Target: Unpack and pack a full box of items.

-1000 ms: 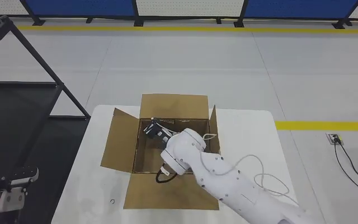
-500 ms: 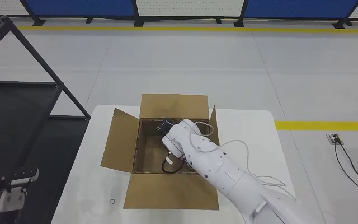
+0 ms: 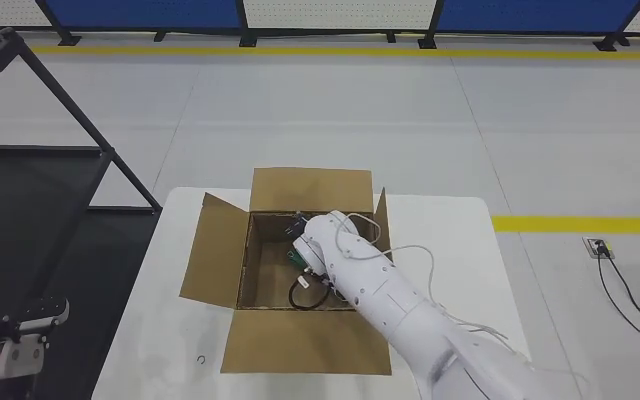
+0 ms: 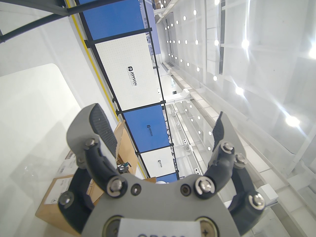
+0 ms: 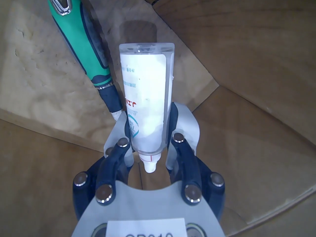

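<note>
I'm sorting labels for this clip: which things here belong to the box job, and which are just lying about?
Job: box; tube, being let go by the right gripper, jaws opening, inside the box; green-handled tool lying beside it.
Lying about: small dark ring on the table; black frame beside the table.

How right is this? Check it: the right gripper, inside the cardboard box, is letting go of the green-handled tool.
Wrong in one respect. The right gripper, inside the cardboard box, is letting go of the white tube; the green-handled tool lies beside it. The right wrist view shows this.
</note>
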Action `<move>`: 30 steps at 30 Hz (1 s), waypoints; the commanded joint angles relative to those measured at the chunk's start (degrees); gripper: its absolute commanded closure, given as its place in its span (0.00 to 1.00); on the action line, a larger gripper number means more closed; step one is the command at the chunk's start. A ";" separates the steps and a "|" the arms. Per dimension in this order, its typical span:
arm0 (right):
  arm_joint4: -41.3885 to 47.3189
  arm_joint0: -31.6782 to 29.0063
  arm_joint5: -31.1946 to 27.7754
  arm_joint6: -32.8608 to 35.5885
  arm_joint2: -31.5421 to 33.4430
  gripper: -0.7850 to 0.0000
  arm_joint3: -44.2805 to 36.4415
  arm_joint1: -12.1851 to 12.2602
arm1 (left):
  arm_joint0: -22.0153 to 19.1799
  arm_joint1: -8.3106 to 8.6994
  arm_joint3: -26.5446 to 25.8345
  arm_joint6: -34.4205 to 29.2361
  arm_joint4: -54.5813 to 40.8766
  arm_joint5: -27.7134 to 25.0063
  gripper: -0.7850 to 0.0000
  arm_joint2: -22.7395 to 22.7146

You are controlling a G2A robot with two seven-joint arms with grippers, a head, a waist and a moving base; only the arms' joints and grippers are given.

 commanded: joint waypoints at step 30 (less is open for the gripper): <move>-5.64 -14.16 -3.85 10.61 21.26 0.51 -47.46 10.50 | 0.00 0.00 0.00 0.00 0.00 0.00 0.00 0.00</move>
